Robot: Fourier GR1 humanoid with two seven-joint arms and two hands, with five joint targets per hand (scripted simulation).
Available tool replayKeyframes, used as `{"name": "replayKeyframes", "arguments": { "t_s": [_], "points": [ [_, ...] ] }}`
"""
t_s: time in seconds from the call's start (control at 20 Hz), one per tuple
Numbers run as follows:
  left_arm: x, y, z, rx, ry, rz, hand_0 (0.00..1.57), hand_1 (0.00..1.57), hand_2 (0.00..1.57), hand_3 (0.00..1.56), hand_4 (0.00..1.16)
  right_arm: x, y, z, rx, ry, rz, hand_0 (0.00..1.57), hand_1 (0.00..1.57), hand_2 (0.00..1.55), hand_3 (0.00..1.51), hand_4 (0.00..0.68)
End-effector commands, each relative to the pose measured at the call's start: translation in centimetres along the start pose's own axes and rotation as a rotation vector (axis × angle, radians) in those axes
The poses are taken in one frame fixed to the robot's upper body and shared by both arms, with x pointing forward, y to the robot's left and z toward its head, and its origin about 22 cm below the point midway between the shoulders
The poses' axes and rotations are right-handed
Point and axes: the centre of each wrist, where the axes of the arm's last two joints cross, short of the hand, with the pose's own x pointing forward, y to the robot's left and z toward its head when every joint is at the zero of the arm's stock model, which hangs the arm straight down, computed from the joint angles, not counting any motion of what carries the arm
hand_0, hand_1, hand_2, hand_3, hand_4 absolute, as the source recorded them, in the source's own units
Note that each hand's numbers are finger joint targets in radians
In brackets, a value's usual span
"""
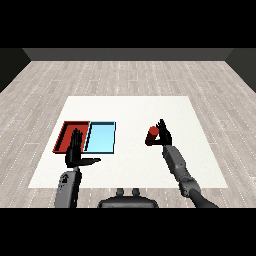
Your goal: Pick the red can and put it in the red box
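Right hand (163, 135) was open beside the red can (152, 135), a small smooth cylinder right of the bench's middle, well apart from both trays; whether the can touched the surface could not be told. Left hand (76, 150) hung with straight fingers and thumb spread, holding nothing, over the near edge of the red tray (64, 131). That shallow rectangular tray lay just beside the light blue tray (101, 138), near the left edge of the flat white bench (130, 107).
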Motion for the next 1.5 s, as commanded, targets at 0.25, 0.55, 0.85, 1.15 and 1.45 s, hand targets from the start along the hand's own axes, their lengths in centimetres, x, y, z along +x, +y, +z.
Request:
{"name": "replayKeyframes", "arguments": {
  "t_s": [0.25, 0.55, 0.85, 1.15, 1.45],
  "points": [
    [1.8, 2.4, -1.0, -0.001, -0.005, -0.009, 0.00, 0.00, 0.00, 0.00, 0.00, -0.4, 1.8, -0.4, -0.002, 0.037, -0.011, 0.00, 0.00, 0.00, 0.00, 0.000],
    [-0.8, 0.1, 0.0, 0.023, -0.017, -0.012, 0.00, 0.00, 0.00, 0.00, 0.00, -1.1, 1.9, -0.2, 0.000, 0.016, -0.001, 0.00, 0.00, 0.00, 0.00, 0.000],
    [-1.5, 0.8, 0.0, 0.013, -0.006, -0.003, 0.00, 0.00, 0.00, 0.00, 0.00, -0.1, 1.2, -1.2, 0.015, 0.026, 0.023, 0.00, 0.00, 0.00, 0.00, 0.000],
    [1.9, 1.9, 0.7, -0.002, 0.011, -0.015, 0.00, 0.00, 0.00, 0.00, 0.00, -0.4, 2.2, -1.9, -0.028, 0.049, 0.024, 0.81, 0.81, 0.92, 0.80, 0.000],
    [0.3, 1.7, -2.0, 0.007, -0.013, 0.013, 0.00, 0.00, 0.00, 0.00, 0.00, -0.5, 1.7, -1.5, -0.050, 0.057, 0.126, 1.50, 1.50, 1.47, 1.44, 0.667]
  ]
}}
